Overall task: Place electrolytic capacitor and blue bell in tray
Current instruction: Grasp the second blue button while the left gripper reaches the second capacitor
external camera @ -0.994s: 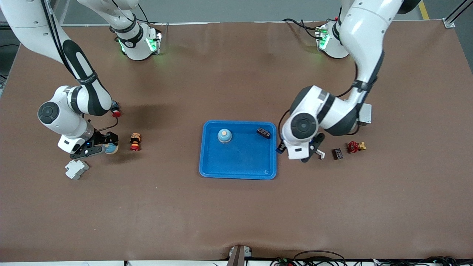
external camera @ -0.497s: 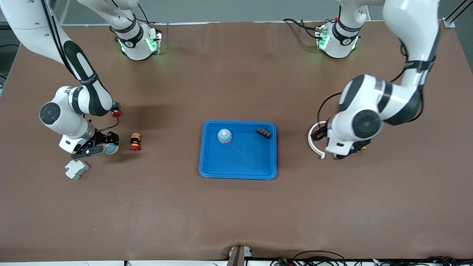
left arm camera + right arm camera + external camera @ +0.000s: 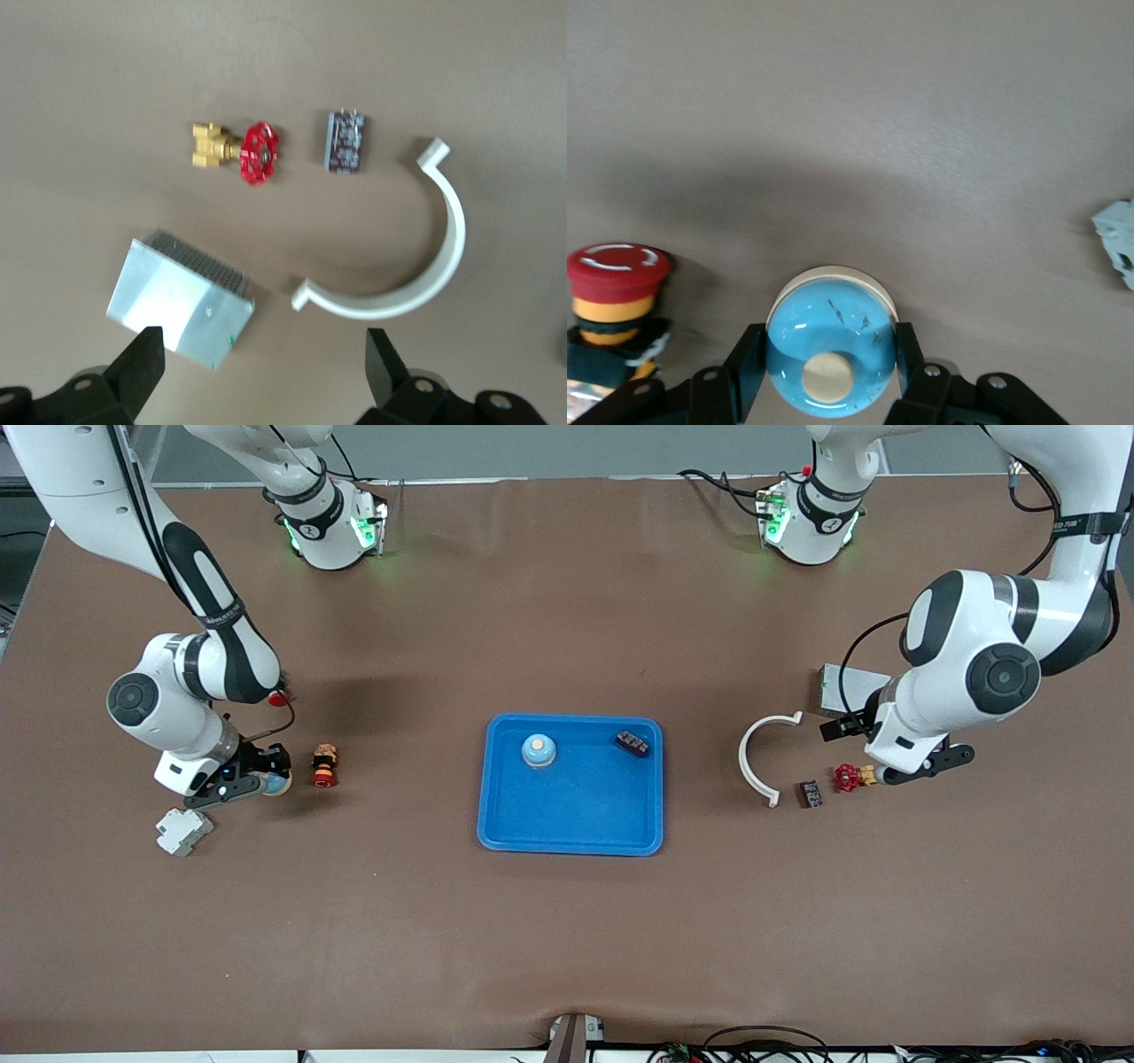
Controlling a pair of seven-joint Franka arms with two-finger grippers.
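The bright blue tray (image 3: 571, 815) lies mid-table. In it stand one blue bell (image 3: 538, 750) and a small dark electrolytic capacitor (image 3: 633, 743). My right gripper (image 3: 257, 779) is low at the table toward the right arm's end, shut on a second blue bell (image 3: 278, 784). In the right wrist view the fingers (image 3: 749, 354) press both sides of this bell (image 3: 831, 336). My left gripper (image 3: 921, 766) is open and empty, above the table at the left arm's end. A similar dark part with pins (image 3: 809, 794) lies there, also in the left wrist view (image 3: 345, 142).
A red emergency-stop button (image 3: 324, 766) stands beside the held bell, a grey-white part (image 3: 182, 831) nearer the camera. At the left arm's end lie a white curved clip (image 3: 760, 757), a red-handled brass valve (image 3: 852, 777) and a silver block (image 3: 846, 688).
My left arm has swung from beside the tray out to its own end of the table, gripper open. My right gripper has shifted slightly toward the tray with the bell.
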